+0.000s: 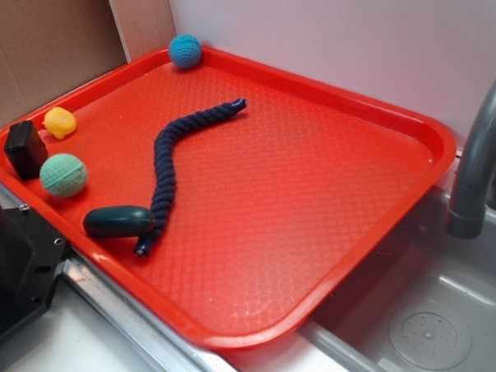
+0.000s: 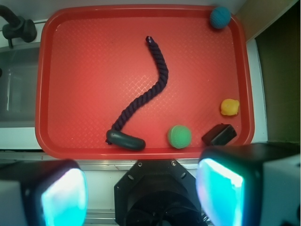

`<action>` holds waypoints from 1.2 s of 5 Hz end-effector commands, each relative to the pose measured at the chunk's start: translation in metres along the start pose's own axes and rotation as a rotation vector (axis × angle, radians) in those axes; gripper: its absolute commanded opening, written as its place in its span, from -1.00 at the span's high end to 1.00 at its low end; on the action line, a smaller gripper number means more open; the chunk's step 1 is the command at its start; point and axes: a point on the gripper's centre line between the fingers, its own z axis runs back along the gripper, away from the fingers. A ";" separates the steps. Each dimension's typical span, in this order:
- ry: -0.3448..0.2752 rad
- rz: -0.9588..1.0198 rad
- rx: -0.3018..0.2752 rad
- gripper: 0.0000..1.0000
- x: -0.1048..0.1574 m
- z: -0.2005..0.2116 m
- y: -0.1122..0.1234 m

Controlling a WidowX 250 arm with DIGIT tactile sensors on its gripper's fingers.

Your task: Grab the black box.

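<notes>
The black box [image 1: 25,149] stands at the left corner of the red tray [image 1: 313,205], next to the green ball [image 1: 63,175] and the yellow toy [image 1: 60,123]. In the wrist view the box [image 2: 219,135] lies near the tray's lower right rim [image 2: 141,153], right of the green ball [image 2: 179,136]. My gripper [image 2: 141,197] is open and empty, high above the tray's near edge, with both glowing pads [image 2: 220,190] far apart. The gripper does not show in the exterior view.
A dark blue rope [image 1: 179,162] crosses the tray. A dark teal capsule [image 1: 119,221] lies at its near end. A blue ball [image 1: 185,50] sits in the far corner. The black robot base [image 1: 10,266] is at the lower left. A sink and grey faucet [image 1: 480,147] are at the right.
</notes>
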 end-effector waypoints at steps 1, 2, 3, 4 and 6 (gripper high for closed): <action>0.000 0.000 0.000 -1.00 0.000 0.000 0.000; 0.064 0.177 0.001 -1.00 0.004 -0.032 0.026; 0.080 0.385 0.076 -1.00 0.006 -0.057 0.051; 0.115 0.598 0.168 -1.00 0.000 -0.088 0.074; 0.049 0.707 0.272 -1.00 -0.033 -0.107 0.133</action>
